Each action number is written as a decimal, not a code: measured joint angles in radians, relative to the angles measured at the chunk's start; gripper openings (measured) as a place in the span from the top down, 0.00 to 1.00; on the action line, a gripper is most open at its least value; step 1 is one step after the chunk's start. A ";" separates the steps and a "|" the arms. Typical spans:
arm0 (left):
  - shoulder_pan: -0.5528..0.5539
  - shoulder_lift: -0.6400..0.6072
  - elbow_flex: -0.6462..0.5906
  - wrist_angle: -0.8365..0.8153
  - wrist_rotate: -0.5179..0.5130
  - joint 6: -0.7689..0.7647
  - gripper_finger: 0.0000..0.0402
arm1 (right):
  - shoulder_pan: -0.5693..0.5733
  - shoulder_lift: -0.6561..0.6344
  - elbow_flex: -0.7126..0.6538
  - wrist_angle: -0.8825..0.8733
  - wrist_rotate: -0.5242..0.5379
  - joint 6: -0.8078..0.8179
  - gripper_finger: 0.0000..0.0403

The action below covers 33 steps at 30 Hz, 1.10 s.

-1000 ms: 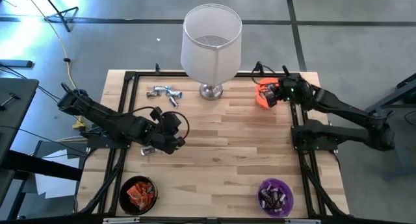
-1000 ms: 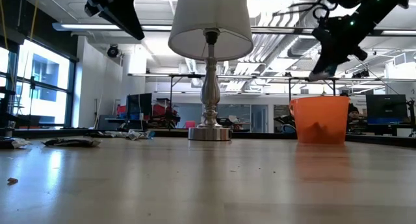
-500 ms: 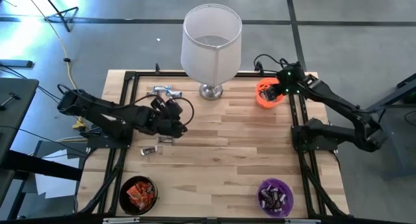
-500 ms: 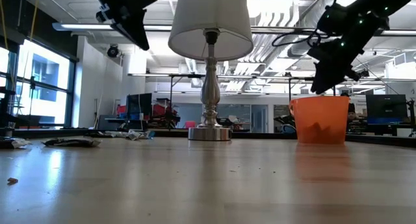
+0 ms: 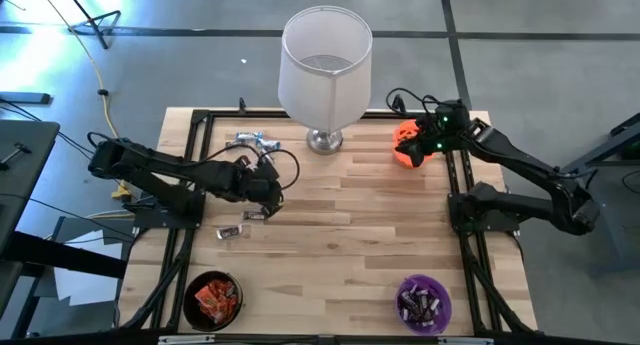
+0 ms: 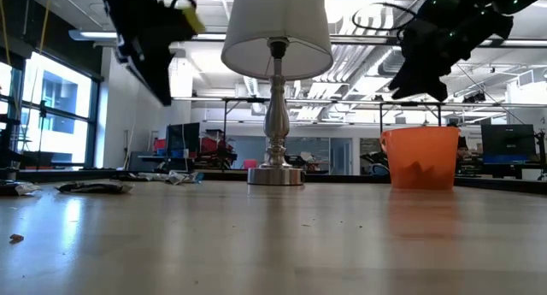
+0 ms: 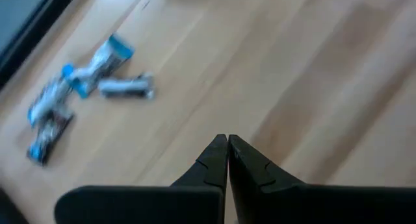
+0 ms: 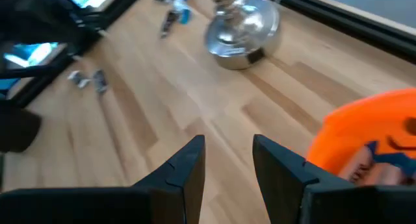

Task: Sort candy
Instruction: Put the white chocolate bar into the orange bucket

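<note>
Silvery blue-white candy (image 5: 250, 140) lies in a loose cluster on the table near the lamp base, also seen in the left wrist view (image 7: 84, 81). Two more candy pieces (image 5: 240, 223) lie nearer the front. My left gripper (image 5: 265, 190) hovers shut between these two groups, holding nothing (image 7: 227, 152). My right gripper (image 8: 227, 156) stands open beside the left rim of the orange bowl (image 5: 403, 150), above it (image 6: 416, 85). A blue-white candy (image 8: 376, 152) lies inside that bowl.
A lamp (image 5: 325, 60) with a white shade stands at the far middle, its metal base (image 8: 244, 26) between the two grippers. A black bowl (image 5: 190, 297) with orange-red candy and a purple bowl (image 5: 445, 305) with dark candy stand at the near edge.
My left gripper has come down with little movement across the table, staying shut. My right gripper dipped toward the orange bowl, then rose and shifted slightly left; the pale piece at its fingertips a second ago is no longer there.
</note>
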 joint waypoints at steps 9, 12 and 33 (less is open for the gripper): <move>0.210 0.000 -0.136 0.014 -0.106 -0.326 1.00 | 0.113 -0.077 0.000 0.018 -0.009 0.053 0.69; 0.282 0.000 -0.177 0.050 -0.129 -0.449 1.00 | 0.143 -0.094 0.000 0.045 -0.009 0.069 0.69; 0.318 0.000 -0.225 0.476 0.004 0.221 0.82 | 0.211 -0.112 0.000 0.056 -0.011 0.060 0.69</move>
